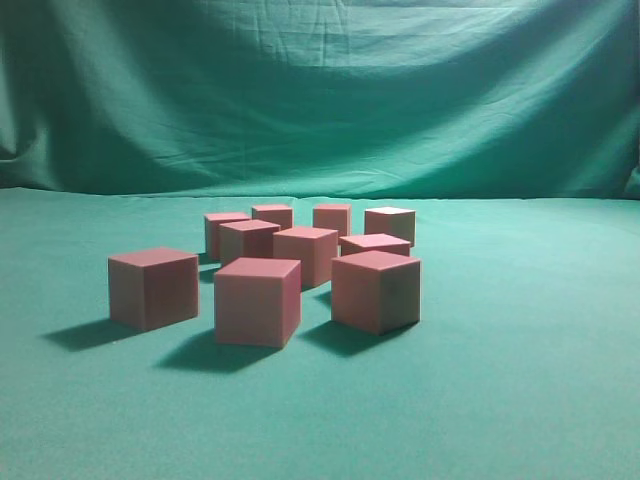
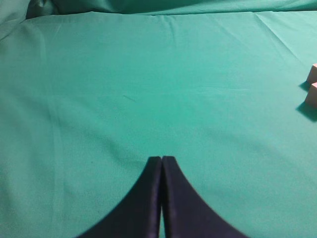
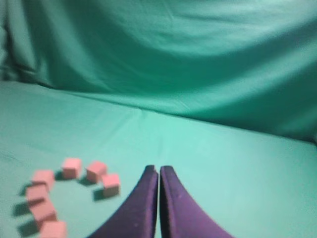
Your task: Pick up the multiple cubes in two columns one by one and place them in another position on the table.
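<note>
Several pink-brown cubes (image 1: 258,300) stand clustered in rough rows on the green table (image 1: 520,400) in the exterior view; no arm shows there. In the right wrist view the cubes (image 3: 111,184) lie at the lower left, blurred, and my right gripper (image 3: 159,168) hangs shut and empty to their right, well apart from them. My left gripper (image 2: 161,158) is shut with nothing in it over bare cloth; two cubes (image 2: 312,94) peek in at that view's right edge, far from its fingers.
A wrinkled green cloth backdrop (image 1: 330,90) rises behind the table. Open green cloth (image 1: 540,300) spreads to the right, left and front of the cube cluster.
</note>
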